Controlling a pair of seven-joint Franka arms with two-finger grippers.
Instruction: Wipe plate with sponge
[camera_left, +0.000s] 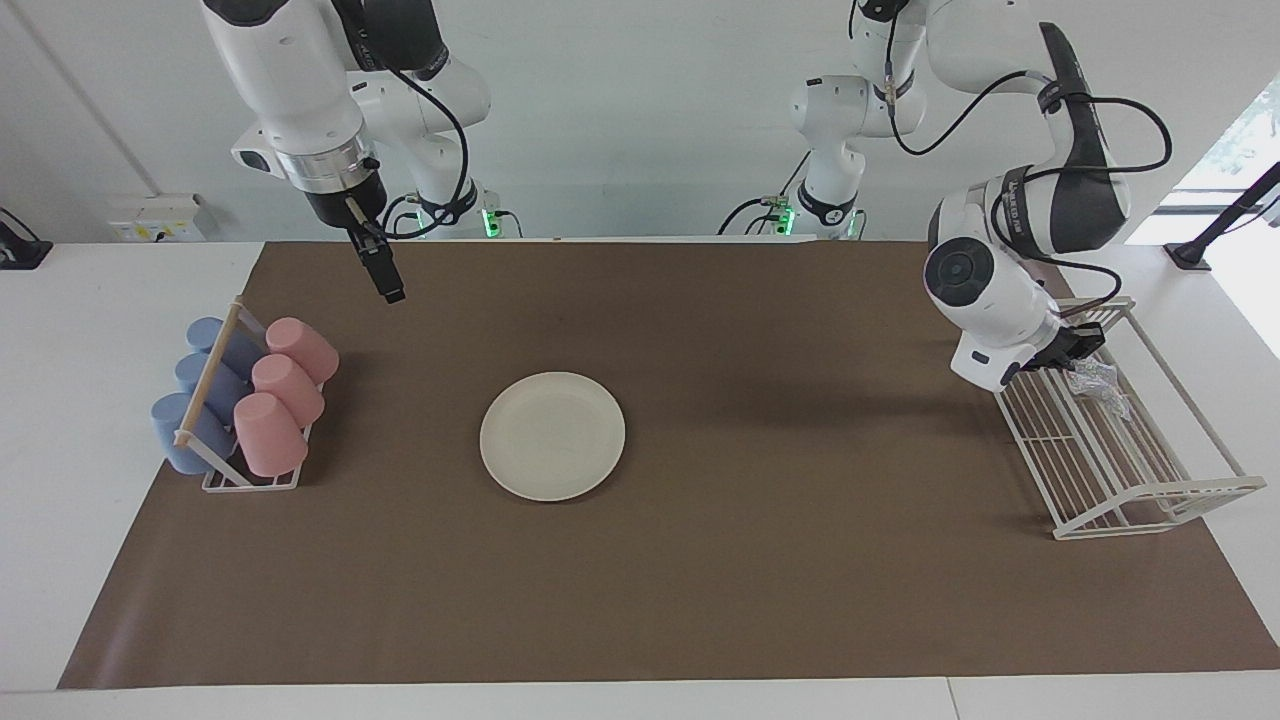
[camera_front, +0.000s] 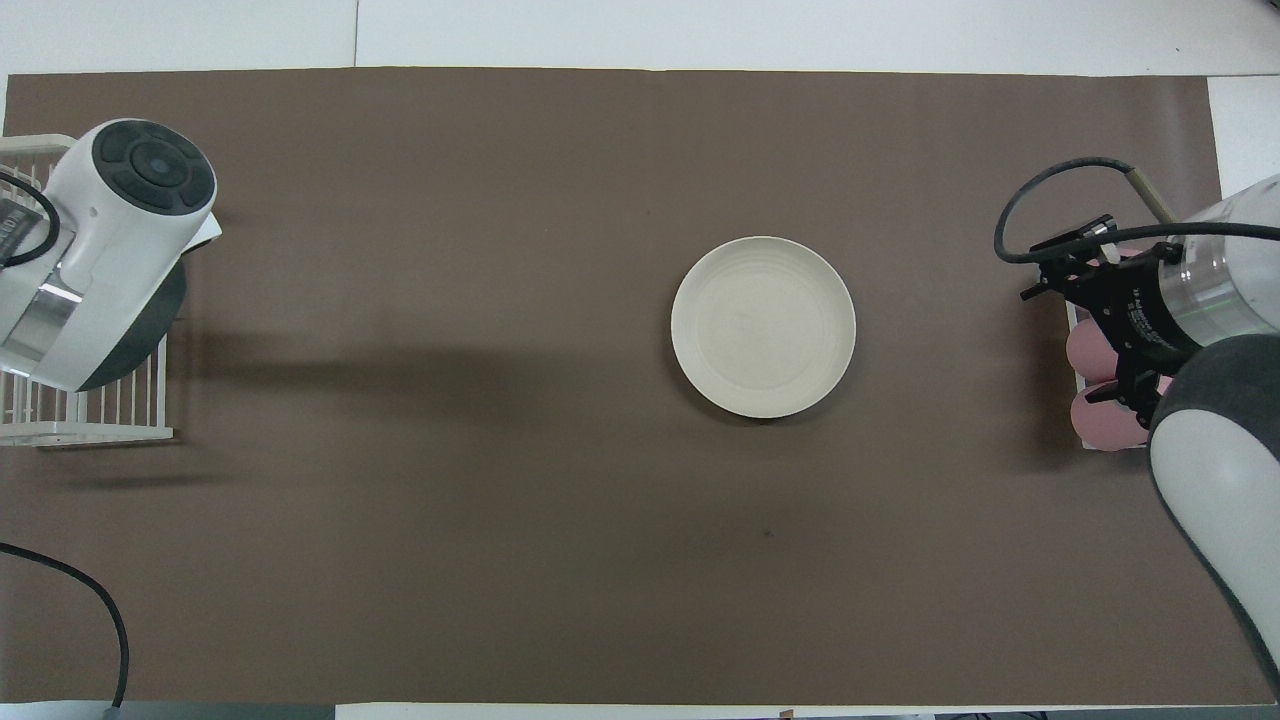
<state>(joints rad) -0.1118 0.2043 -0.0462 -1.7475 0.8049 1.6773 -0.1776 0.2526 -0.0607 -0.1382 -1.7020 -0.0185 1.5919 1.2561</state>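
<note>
The cream-white plate lies flat on the brown mat in the middle of the table; it also shows in the overhead view. The glittery silver sponge is at the top of the white wire rack at the left arm's end of the table. My left gripper holds the sponge at the top of the rack, on the side nearer to the robots. In the overhead view the left arm's wrist hides both. My right gripper hangs in the air, empty, over the mat near the cup rack, and waits.
A small rack holds several blue cups and pink cups lying on their sides at the right arm's end of the table. The brown mat covers most of the table. The wire rack's corner shows in the overhead view.
</note>
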